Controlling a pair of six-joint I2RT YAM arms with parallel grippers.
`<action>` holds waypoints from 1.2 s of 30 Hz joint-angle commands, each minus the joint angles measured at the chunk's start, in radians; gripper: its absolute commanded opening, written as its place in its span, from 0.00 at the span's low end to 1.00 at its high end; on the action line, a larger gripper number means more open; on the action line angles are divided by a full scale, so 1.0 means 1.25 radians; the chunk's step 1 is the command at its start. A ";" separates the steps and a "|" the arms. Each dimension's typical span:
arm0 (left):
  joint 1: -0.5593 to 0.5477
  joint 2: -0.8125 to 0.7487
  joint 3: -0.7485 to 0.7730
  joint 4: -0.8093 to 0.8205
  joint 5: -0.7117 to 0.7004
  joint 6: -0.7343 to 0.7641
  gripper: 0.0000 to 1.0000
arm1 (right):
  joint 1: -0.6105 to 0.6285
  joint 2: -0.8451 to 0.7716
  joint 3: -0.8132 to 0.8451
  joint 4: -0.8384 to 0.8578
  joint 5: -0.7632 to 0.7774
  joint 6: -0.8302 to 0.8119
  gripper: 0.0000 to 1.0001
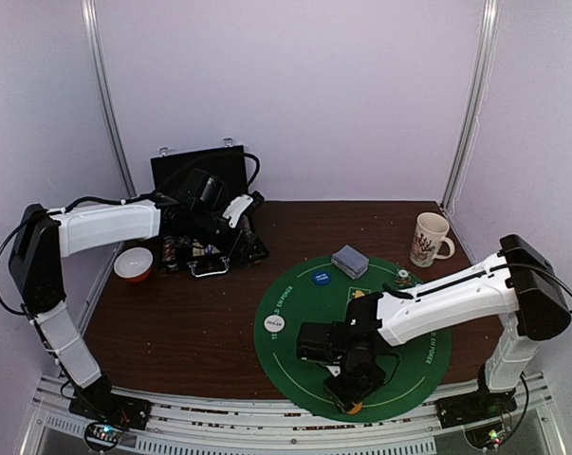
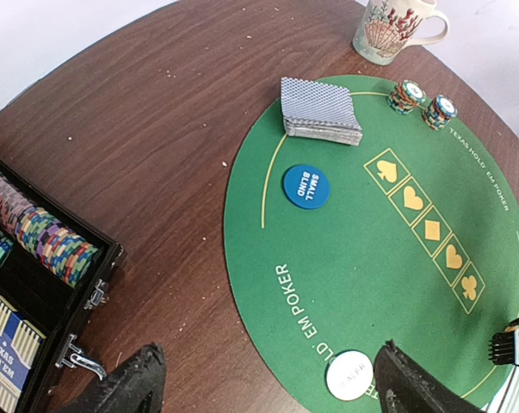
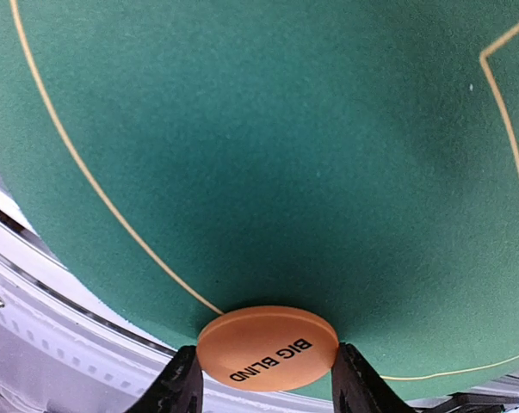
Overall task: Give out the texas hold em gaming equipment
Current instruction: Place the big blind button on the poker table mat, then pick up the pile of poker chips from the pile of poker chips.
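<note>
Closest to my right wrist camera is the orange disc (image 3: 268, 347), with the words BIG BLIND on it. My right tool (image 3: 268, 380) is closed on it: one finger presses each side of its edge and the printed face looks up to the camera. Under it is the near rim of the green mat (image 3: 242, 129), by the curved yellow line. I cannot tell if the disc touches the felt.

My left tool (image 2: 272, 383) is wide open and holds nothing. It hangs above the worktop (image 2: 156, 129), between the black case (image 2: 104, 258) and the mat. In the open case lie rows of multicoloured chips (image 2: 44, 237).

On the mat, the deck of cards (image 2: 319, 107) lies face down at the far side. Near it, toward me, is a blue disc (image 2: 306, 186) marked SMALL BLIND. Two short chip stacks (image 2: 406, 96) stand just beside each other at the far right rim of the mat. The white dealer disc (image 2: 349, 375) lies at the left rim.

Beyond the chip stacks a mug (image 2: 388, 30) stands on the wood, off the mat. A small bowl (image 1: 133, 263) stands left of the case.
</note>
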 commanded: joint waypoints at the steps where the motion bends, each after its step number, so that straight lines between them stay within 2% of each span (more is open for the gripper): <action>1: 0.002 -0.015 0.006 0.007 -0.003 0.008 0.87 | 0.003 0.001 0.007 -0.003 -0.012 -0.013 0.33; 4: 0.002 -0.014 0.006 0.007 -0.004 0.009 0.87 | 0.003 0.003 0.009 -0.009 -0.011 -0.018 0.34; 7: 0.002 -0.014 0.006 0.007 -0.004 0.010 0.87 | 0.003 0.002 0.003 -0.016 -0.008 -0.021 0.41; 9: 0.002 -0.014 0.006 0.006 -0.005 0.011 0.87 | 0.003 0.000 0.010 -0.028 0.001 -0.026 0.60; 11: 0.001 -0.015 0.005 0.006 -0.007 0.012 0.87 | 0.003 -0.006 0.034 -0.050 0.014 -0.033 0.86; 13: 0.002 -0.016 0.005 0.006 -0.009 0.013 0.88 | 0.002 -0.019 0.071 -0.070 0.038 -0.037 0.99; 20: 0.001 -0.014 0.005 0.006 -0.006 0.014 0.88 | -0.069 -0.095 0.168 -0.077 0.127 -0.043 1.00; 29: 0.001 -0.033 -0.007 0.056 0.027 0.003 0.88 | -0.210 -0.207 0.118 0.085 0.342 0.031 1.00; 36: 0.001 -0.050 -0.012 0.089 -0.005 -0.033 0.88 | -0.279 -0.265 0.068 0.176 0.438 0.038 1.00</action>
